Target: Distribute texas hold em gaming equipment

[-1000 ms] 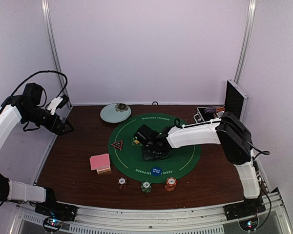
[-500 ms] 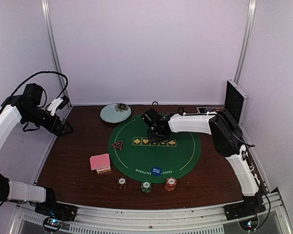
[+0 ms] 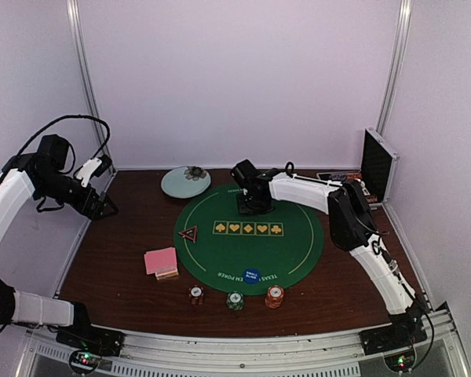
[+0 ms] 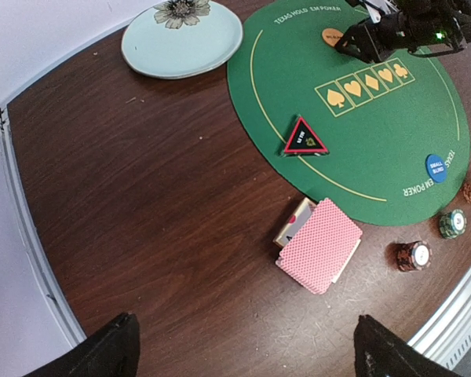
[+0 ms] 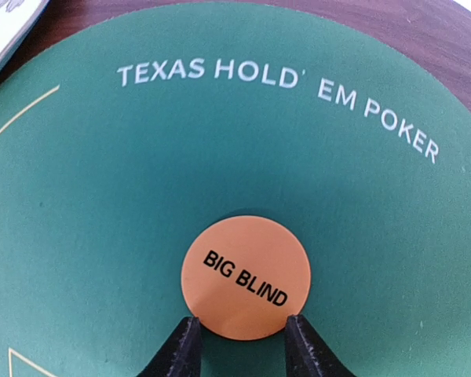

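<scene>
Dark wood table (image 3: pixel 118 267), pale booth walls, round green poker mat (image 3: pixel 298 243) | my right gripper (image 5: pixel 239 345) pinches the orange BIG BLIND button (image 5: pixel 246 273), flat at the mat's far edge | lettering legible only from right wrist; overhead my gripper hides it | my left gripper (image 4: pixel 247 357) spread wide, empty

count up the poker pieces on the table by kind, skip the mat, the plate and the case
poker chip stacks: 3 (dark stack, green stack, red-orange stack)
disc buttons: 2 (orange button, blue button)
triangle marker: 1
pink-backed card pile: 1
total: 7
</scene>
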Tool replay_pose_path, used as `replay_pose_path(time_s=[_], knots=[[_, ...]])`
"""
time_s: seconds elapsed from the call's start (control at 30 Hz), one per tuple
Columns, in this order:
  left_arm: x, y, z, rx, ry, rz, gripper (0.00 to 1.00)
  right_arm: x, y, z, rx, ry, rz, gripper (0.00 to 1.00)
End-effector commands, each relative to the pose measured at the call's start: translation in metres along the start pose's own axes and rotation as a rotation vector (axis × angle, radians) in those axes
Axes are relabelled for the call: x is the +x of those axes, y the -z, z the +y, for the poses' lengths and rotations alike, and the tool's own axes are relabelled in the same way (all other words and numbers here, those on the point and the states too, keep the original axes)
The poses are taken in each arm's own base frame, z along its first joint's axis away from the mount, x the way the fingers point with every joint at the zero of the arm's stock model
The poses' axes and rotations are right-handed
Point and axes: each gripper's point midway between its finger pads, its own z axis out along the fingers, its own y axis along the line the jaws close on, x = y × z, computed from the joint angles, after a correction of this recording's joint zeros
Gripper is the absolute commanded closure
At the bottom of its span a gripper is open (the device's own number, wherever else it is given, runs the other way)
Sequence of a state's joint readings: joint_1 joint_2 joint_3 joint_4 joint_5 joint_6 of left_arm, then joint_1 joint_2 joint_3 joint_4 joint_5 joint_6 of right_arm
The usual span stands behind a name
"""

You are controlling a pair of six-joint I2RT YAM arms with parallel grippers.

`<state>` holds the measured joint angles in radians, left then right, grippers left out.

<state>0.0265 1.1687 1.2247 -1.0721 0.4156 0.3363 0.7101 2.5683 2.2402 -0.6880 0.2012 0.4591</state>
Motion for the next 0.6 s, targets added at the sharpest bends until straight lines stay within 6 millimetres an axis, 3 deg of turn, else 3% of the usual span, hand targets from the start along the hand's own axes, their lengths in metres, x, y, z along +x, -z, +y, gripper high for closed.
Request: replay_pose_path(time_s=[0.0,0.17,0.3,0.43,0.57], knots=[[0.001,-0.001,0.0,0.01,-0.012,0.002,0.02,0.002,-0.019,-0.017,0.02,-0.003,0.043,0.6],[0.001,-0.002,0.001,0.009,-0.014,0.005,0.02,-0.016,-0.025,-0.026,-0.008,-0.035,0.028,0.6],[0.001,-0.002,0.001,0.009,-0.013,0.006,0.02,-0.03,-0.022,-0.019,-0.07,-0.016,0.006,0.56],[0.001,-0.002,0.002,0.006,-0.014,0.005,0.02,-0.038,-0.01,-0.006,-0.144,0.022,-0.005,0.51],[0.001,-0.001,0.002,0.003,-0.012,0.007,0.02,-0.048,0.018,0.004,-0.201,0.061,-0.021,0.37]])
